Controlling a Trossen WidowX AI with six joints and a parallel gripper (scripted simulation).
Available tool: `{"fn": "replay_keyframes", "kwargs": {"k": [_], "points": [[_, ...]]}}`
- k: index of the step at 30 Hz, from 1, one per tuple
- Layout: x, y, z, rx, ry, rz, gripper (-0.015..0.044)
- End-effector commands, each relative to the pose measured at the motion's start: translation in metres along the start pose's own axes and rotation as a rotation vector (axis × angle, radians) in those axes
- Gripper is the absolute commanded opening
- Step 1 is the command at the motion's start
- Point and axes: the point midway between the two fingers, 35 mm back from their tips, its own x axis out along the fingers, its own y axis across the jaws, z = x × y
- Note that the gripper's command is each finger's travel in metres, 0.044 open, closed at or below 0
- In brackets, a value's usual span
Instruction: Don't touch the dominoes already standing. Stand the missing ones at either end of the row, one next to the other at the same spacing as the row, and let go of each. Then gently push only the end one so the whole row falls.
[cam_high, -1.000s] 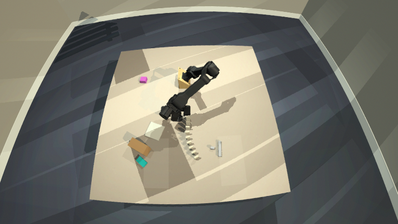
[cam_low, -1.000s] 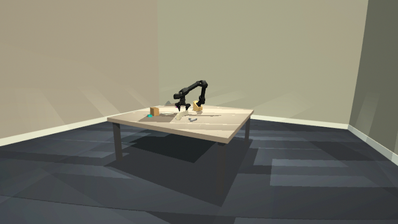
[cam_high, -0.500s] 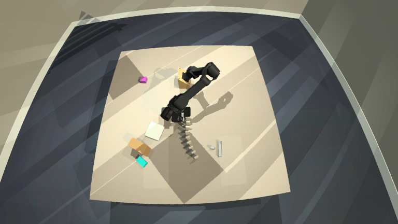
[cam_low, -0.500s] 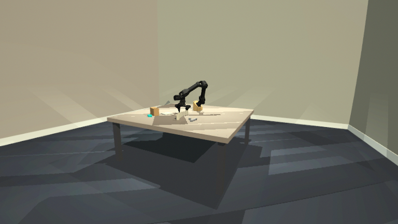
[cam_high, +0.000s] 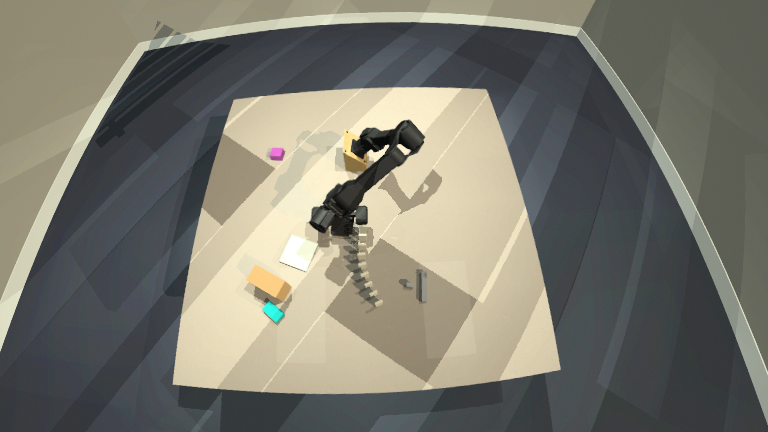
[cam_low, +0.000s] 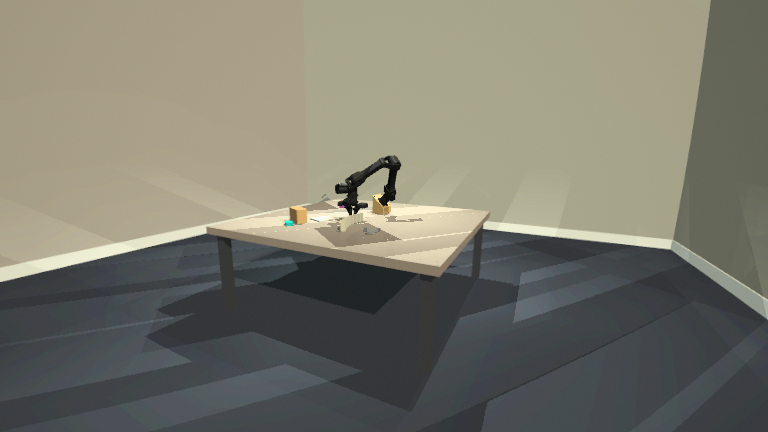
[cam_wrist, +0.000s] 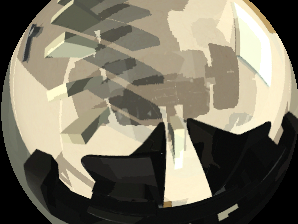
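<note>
A curved row of several pale dominoes (cam_high: 365, 274) (cam_low: 351, 221) stands on the table (cam_high: 472, 333) (cam_low: 429, 252), running from below the arm's wrist toward the front. In the wrist view the row (cam_wrist: 89, 86) shows at the upper left, blurred by the lens. My gripper (cam_high: 350, 228) (cam_low: 351, 209) (cam_wrist: 176, 124) hangs low at the row's far end, just beside the end domino. Its fingers stand close together, with a pale domino between them. I see it held.
A white flat tile (cam_high: 298, 252), an orange box (cam_high: 268, 283) and a cyan block (cam_high: 273, 312) lie left of the row. A grey bar (cam_high: 421, 284) and a small grey piece (cam_high: 408, 284) lie right of it. A magenta cube (cam_high: 276, 154) and a tan wedge (cam_high: 352, 153) sit at the back.
</note>
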Motion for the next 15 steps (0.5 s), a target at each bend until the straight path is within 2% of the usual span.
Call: {"fn": "replay_keyframes", "kwargs": {"k": [1, 8, 15], "points": [[0.000, 0.001, 0.000, 0.003, -0.003, 0.005, 0.0021], [-0.002, 0.001, 0.000, 0.003, -0.003, 0.005, 0.0021], [-0.077, -0.001, 0.002, 0.004, -0.003, 0.001, 0.0021]]}}
